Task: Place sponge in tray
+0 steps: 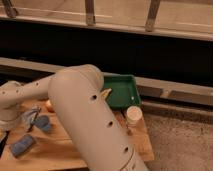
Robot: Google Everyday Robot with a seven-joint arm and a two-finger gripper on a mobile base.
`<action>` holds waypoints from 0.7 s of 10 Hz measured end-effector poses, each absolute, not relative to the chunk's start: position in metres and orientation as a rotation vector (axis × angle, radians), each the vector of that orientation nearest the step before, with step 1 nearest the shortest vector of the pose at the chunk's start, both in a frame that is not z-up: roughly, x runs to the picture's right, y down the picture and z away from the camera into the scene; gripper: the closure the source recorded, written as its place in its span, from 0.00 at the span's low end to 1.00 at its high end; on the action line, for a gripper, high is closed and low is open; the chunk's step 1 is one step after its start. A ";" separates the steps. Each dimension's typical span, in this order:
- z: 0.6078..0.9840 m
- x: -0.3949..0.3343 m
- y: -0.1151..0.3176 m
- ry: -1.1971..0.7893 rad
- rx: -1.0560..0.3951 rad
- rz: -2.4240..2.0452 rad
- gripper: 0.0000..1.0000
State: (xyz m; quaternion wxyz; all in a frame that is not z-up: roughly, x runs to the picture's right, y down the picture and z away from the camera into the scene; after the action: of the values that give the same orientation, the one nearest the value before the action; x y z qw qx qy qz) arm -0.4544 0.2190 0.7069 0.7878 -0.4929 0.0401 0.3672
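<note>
At the far left edge, about eight o'clock in my view, my gripper [3, 142] hangs below the wrist, mostly cut off, jaws released and holding nothing. Just to its three o'clock the sponge [22, 146] lies flat on the wooden table [55, 152]. A blue-grey rag [43, 123] sits at the sponge's one o'clock, my arm's big link [90, 125] crosses the middle, and the green tray [125, 92] rests at the sponge's two o'clock, well apart, with a pale cup [133, 115] at the tray's six o'clock.

I see a pale cup [133, 115] near the wooden table's [56, 151] right edge, with an orange fruit [49, 105] and a small blue cup [44, 123] on its left.
</note>
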 end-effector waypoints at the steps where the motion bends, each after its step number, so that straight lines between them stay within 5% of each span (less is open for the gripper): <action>1: 0.706 -0.455 0.220 0.086 -1.062 0.790 0.20; 7: 0.729 -0.445 0.239 0.193 -1.027 0.784 0.20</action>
State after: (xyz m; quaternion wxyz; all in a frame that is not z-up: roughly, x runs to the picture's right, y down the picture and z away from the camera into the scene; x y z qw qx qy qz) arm -0.4452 0.2391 0.7288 0.7941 -0.4778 0.0898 0.3647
